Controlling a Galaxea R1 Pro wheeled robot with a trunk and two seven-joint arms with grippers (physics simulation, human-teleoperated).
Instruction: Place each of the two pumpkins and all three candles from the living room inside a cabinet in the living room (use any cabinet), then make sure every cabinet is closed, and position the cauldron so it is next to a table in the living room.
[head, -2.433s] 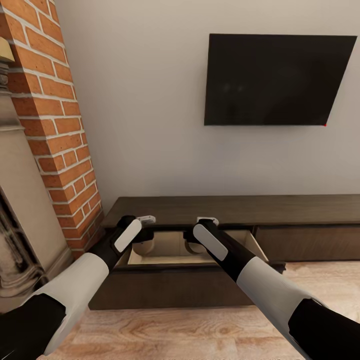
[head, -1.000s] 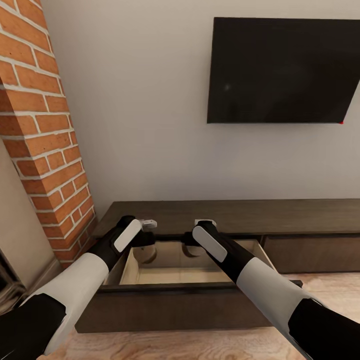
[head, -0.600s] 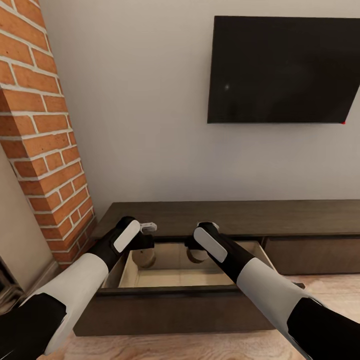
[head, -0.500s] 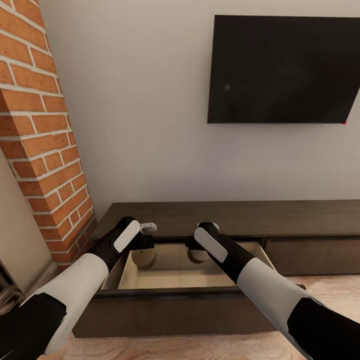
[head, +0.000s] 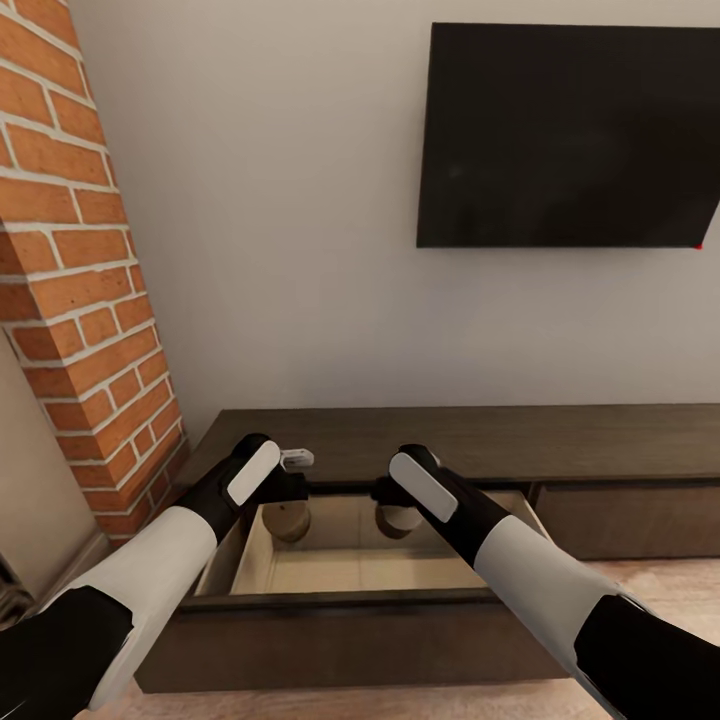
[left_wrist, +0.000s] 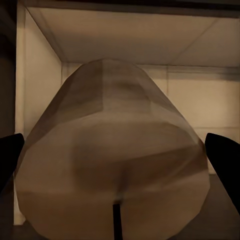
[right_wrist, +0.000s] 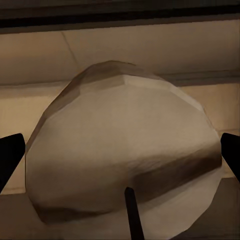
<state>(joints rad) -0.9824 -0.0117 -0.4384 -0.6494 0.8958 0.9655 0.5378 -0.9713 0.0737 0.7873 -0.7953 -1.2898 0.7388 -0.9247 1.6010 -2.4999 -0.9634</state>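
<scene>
You face a long, low dark-brown cabinet (head: 470, 435) set against a pale wall, with a brick column (head: 80, 300) at your left and a dark wall-mounted television (head: 570, 135) above. A strip of wooden floor (head: 660, 580) shows at lower right.

The cabinet's left drawer (head: 340, 575) is pulled out toward you, showing a pale beige interior; the section to its right is shut flush.

From the head view, both forearms reach over the drawer's front edge. The left gripper (head: 290, 505) holds a beige candle (head: 292, 522) over the drawer's rear left; the right gripper (head: 395, 505) holds a second candle (head: 397, 520) near the rear middle, well apart from the first.

The wrist views add what the head view hides: in the left wrist view the candle (left_wrist: 112, 160) sits between the two dark fingertips (left_wrist: 9, 155), wick end toward the camera, the jaws clamped on its sides. The right wrist view shows its candle (right_wrist: 125, 155) gripped likewise between the fingertips (right_wrist: 10, 155). Behind each lie the drawer's back wall and floor.

You have open drawer floor between and in front of the candles; the cabinet top's edge overhangs just above both wrists.
</scene>
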